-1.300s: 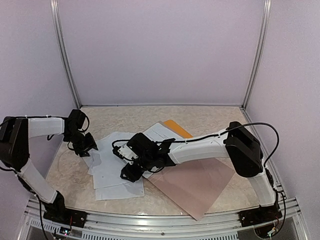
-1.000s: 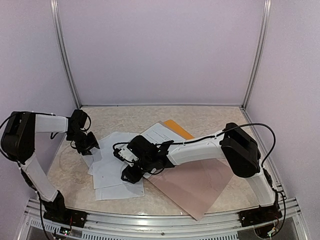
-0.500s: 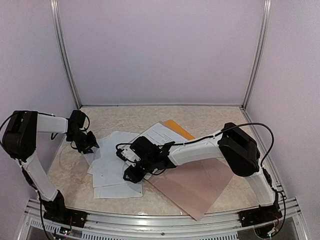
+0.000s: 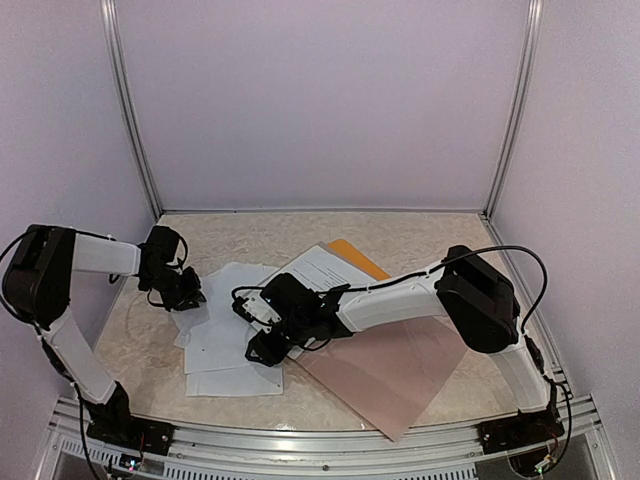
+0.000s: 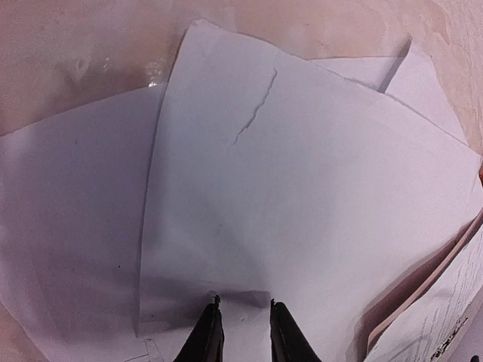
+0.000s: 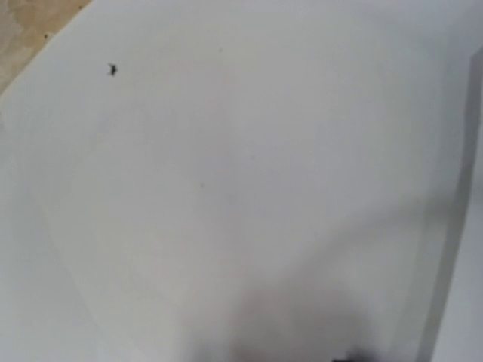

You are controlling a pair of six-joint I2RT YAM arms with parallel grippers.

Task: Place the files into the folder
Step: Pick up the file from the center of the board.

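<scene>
**Gripper and Workpiece Status**

The left gripper (image 5: 244, 305) rests its tips on the files (image 4: 222, 350). Its fingers are narrowly spread with a clear gap, and no sheet is seen clamped between them. The right gripper (image 4: 263, 345) bears down on the same sheets near their right edge. Its wrist view shows only blurred white paper, so its jaw state cannot be told. The files lie fanned on the table (image 4: 250, 235), left of centre. The folder (image 4: 356, 258) lies to the right of them, one orange corner showing beneath a printed sheet (image 4: 318, 268). Its large pinkish-brown part (image 4: 395, 375) lies in plain view.
</scene>
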